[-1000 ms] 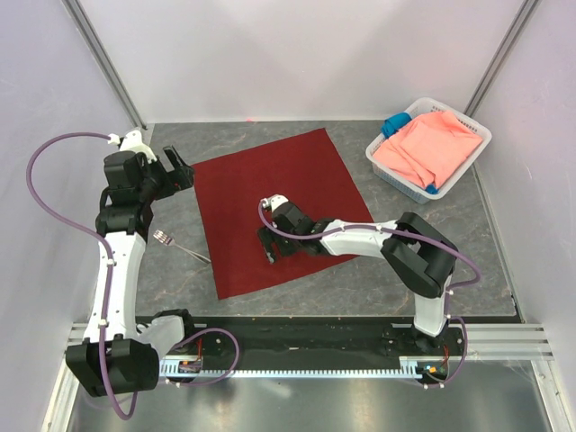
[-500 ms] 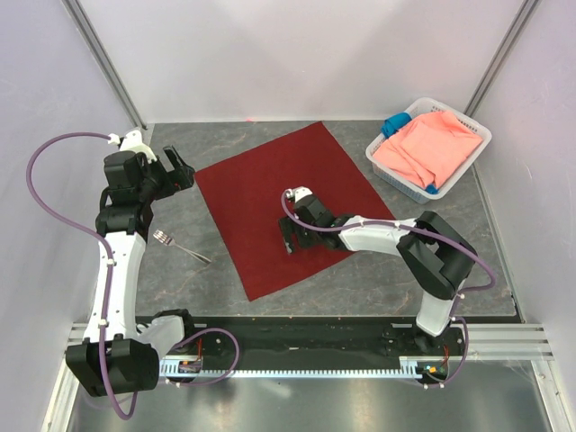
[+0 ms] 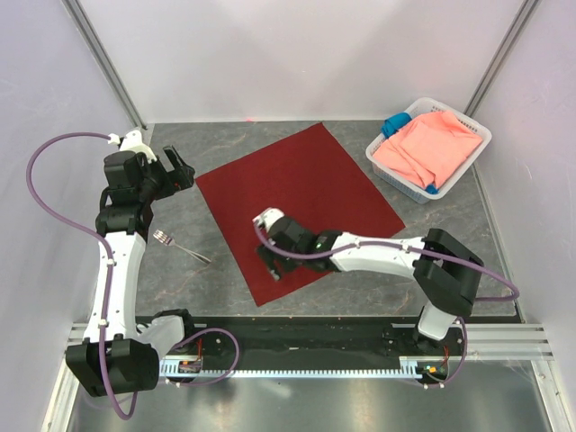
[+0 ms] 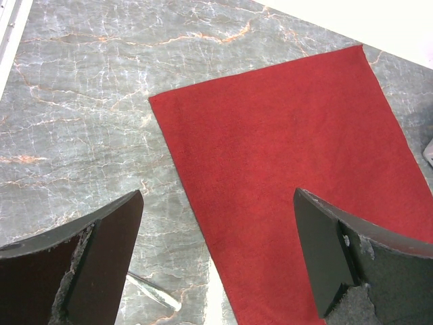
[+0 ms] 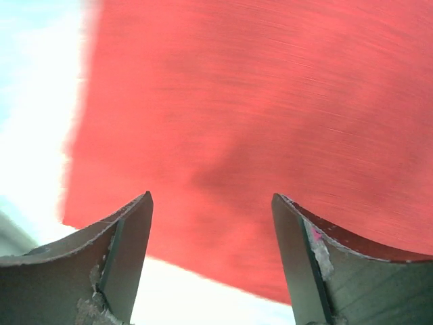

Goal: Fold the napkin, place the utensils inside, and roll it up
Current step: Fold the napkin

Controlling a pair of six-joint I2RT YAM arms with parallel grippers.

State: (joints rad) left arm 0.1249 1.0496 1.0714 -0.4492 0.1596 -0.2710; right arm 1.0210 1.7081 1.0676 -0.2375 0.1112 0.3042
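Note:
The dark red napkin (image 3: 301, 189) lies flat and unfolded as a tilted square on the marbled table (image 3: 180, 279). My right gripper (image 3: 271, 267) hangs low over the cloth's near corner with its jaws open and nothing between them. In the right wrist view, the right gripper (image 5: 211, 198) shows blurred red napkin (image 5: 257, 101) and its edge between the fingers. My left gripper (image 3: 180, 166) is open and raised beside the napkin's left corner. The left wrist view has the left gripper (image 4: 218, 193) above the napkin (image 4: 291, 149) edge. A silvery utensil (image 3: 180, 245), a fork, lies left of the cloth; its handle tip (image 4: 152, 292) shows.
A white basket (image 3: 481, 137) at the back right holds a salmon-pink cloth (image 3: 427, 148) and a small blue cloth (image 3: 394, 123). Pale walls enclose the table on three sides. The black rail with both arm bases runs along the near edge.
The napkin slid right, dragged under the right gripper. The right gripper then swung back left and nearer, over the cloth's near corner. The left arm has not moved.

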